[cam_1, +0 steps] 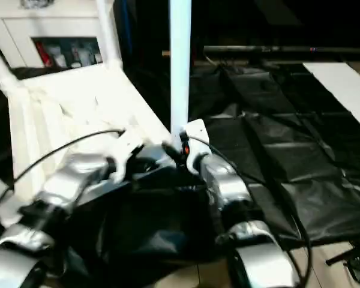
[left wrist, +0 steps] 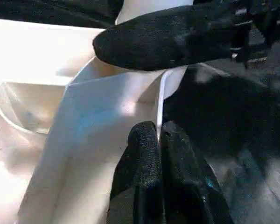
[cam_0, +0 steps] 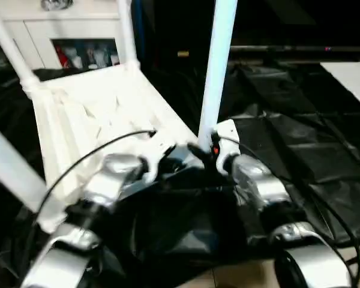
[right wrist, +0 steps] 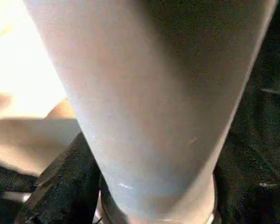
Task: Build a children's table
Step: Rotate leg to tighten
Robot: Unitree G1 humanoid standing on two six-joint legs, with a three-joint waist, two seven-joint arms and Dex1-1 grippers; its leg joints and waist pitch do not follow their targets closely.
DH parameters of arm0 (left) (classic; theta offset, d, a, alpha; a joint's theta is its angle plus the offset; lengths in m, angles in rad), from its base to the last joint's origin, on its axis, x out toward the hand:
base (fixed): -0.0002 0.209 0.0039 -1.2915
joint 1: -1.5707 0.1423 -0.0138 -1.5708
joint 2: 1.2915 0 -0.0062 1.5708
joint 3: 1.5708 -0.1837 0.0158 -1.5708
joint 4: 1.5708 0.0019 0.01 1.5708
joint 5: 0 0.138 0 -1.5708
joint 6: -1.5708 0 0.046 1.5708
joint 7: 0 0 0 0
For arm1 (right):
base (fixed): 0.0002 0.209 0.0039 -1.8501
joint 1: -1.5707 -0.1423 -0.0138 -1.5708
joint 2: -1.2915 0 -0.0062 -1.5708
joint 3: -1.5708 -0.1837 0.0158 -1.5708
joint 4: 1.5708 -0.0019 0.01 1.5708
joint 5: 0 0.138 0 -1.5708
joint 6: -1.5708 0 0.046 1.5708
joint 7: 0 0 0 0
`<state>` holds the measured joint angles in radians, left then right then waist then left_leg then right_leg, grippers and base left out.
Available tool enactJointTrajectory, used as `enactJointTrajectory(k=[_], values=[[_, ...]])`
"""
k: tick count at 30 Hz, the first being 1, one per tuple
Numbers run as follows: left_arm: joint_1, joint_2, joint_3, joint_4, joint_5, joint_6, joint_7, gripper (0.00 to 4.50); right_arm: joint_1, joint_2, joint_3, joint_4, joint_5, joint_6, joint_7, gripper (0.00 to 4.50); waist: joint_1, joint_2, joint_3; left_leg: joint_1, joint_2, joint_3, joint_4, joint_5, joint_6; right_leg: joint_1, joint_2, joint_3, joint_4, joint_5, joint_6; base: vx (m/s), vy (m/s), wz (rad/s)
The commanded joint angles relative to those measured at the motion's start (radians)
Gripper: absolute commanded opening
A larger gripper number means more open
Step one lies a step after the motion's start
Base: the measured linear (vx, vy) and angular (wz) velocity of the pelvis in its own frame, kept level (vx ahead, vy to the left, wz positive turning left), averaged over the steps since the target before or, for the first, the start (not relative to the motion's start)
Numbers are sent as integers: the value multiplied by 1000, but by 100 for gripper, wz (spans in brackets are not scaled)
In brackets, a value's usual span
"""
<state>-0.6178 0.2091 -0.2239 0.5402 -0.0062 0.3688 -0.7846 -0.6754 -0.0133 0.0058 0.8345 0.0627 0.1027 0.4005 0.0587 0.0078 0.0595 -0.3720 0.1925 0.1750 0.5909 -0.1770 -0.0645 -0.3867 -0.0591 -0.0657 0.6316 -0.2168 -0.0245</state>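
Up close, left pincer (left wrist: 159,140) pinches tabletop (left wrist: 98,135) rim

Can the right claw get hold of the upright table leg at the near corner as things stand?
Probably yes. The right claw is already at the base of that upright leg, where it meets the tabletop, with nothing between them.

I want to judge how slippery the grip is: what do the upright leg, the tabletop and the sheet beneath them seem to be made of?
The leg: likely smooth white plastic tube, even sheen, no grain. The tabletop: probably moulded white plastic, with thin ribs on the upturned underside and a thin wall at its edge. The sheet: looks like thin black plastic film, glossy and creased.
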Motion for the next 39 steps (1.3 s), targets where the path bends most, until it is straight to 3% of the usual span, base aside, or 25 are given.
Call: enactJointTrajectory(k=[1, 2, 4, 6, 9, 14, 20, 22, 28, 29, 32, 39], values=[[-59, -55, 44, 6, -5, -62, 115, 0, 3, 92, 61, 28, -23, -14, 11, 275, 2, 1, -74, 9, 37, -12, -61, -98, 33, 50, -85, 55, -71, -3, -239, 0, 0, 0], [-61, -69, 47, 10, -10, -61, 120, 0, 2, 102, 73, 28, -33, -42, 25, 275, 3, 0, -73, 9, 38, -11, -60, -103, 38, 52, -87, 54, -70, 1, -242, 0, 0, 0], [-55, -75, 40, 4, -16, -64, 106, 0, 7, 106, 66, 17, -7, -47, 83, 331, 4, -2, -73, 9, 38, -11, -60, -106, 50, 53, -88, 55, -71, -2, -243, 0, 0, 0], [-39, -64, 31, -17, -28, -72, 64, 0, 10, 92, 58, 2, 20, -37, 138, 348, 3, -2, -72, 8, 38, -11, -60, -110, 57, 54, -87, 54, -72, -9, -243, 0, 0, 0], [-19, -44, 19, -39, -41, -87, 3, 0, 9, 62, 80, -6, 8, -52, 178, 387, 4, -3, -72, 8, 39, -12, -60, -107, 63, 54, -88, 54, -71, -13, -245, 0, 0, 0], [26, 12, -4, -98, -63, -93, -130, 0, 43, -29, 154, -70, -10, -72, 394, 387, 3, -7, -70, 7, 42, -11, -60, -115, 79, 55, -89, 53, -74, -24, -250, 0, 0, 0], [71, 88, -20, -163, -91, -108, -268, 0, 83, -134, 192, -156, 0, -60, 611, 387, 6, -6, -66, 9, 45, -10, -62, -145, 75, 49, -86, 54, -77, -81, -242, 0, 0, 0], [76, 109, -23, -168, -93, -113, -300, 0, 92, -164, 200, -175, 5, -58, 666, 387, 12, -5, -67, 14, 47, -8, -61, -147, 76, 44, -86, 55, -77, -87, -245, 0, 0, 0], [114, 176, -42, -233, -116, -96, -428, 0, 98, -212, 199, -211, 25, -35, 740, 387, 32, -5, -69, 13, 49, -9, -62, -131, 70, 44, -87, 54, -71, -77, -243, 0, 0, 0], [122, 189, -47, -247, -120, -89, -451, 0, 101, -218, 198, -220, 28, -30, 752, 356, 31, -5, -69, 9, 47, -10, -62, -119, 73, 46, -85, 53, -68, -58, -241, 0, 0, 0], [141, 220, -57, -273, -132, -78, -503, 0, 106, -226, 200, -234, 32, -24, 779, 352, 30, -4, -70, 12, 47, -8, -61, -114, 74, 43, -85, 53, -67, -41, -249, 0, 0, 0], [151, 230, -54, -274, -121, -86, -502, 0, 114, -228, 216, -243, 32, -18, 794, 288, 31, -5, -70, 10, 46, -9, -62, -118, 64, 45, -86, 53, -69, -60, -242, 0, 0, 0]])
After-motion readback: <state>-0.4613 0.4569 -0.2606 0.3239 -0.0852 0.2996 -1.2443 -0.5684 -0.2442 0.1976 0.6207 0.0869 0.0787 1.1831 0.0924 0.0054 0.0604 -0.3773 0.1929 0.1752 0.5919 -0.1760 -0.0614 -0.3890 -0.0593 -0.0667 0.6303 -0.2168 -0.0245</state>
